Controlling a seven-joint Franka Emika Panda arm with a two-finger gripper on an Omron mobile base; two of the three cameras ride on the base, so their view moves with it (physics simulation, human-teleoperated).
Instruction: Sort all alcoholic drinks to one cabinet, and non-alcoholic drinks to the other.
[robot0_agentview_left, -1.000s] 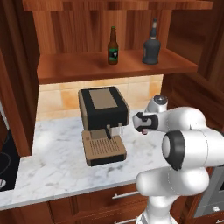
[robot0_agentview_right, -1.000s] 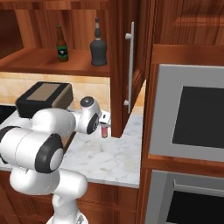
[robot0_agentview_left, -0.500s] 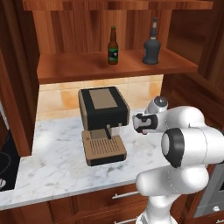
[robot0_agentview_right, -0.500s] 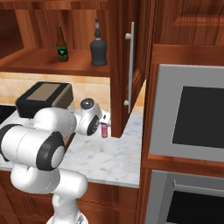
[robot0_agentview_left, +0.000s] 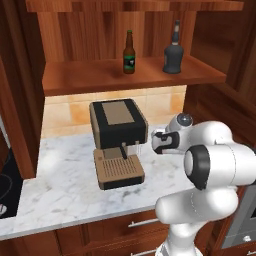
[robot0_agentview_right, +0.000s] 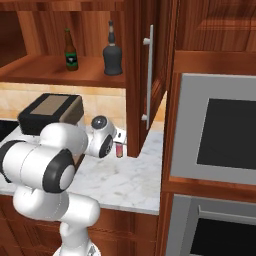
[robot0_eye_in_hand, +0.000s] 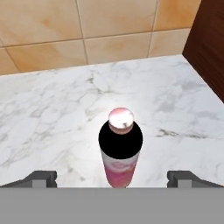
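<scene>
On the white marbled tabletop (robot0_eye_in_hand: 52, 113), near the tan tiled wall, the slim pink bottle with a pale pink cap (robot0_eye_in_hand: 120, 151) stands upright, its long axis vertical, so the hand view looks down on its top. Going left to right in that view: the claw's left finger tip (robot0_eye_in_hand: 41, 178) sits low and well off to one side, the bottle rises in the middle, and the right finger tip (robot0_eye_in_hand: 186, 178) sits just as far off on the other side. The claw (robot0_eye_in_hand: 113, 179) is spread wide and pinches nothing; the bottle lies straight ahead of it, centred in the gap, touching neither tip.

My reading is that the coming move turns on this centring: a plain advance along the claw's own line should bring the tips either side of the bottle's body. In the right base view the pink bottle (robot0_agentview_right: 119, 149) stands just beside the white hand, below the reddish-brown cabinet door (robot0_agentview_right: 145, 75).
</scene>
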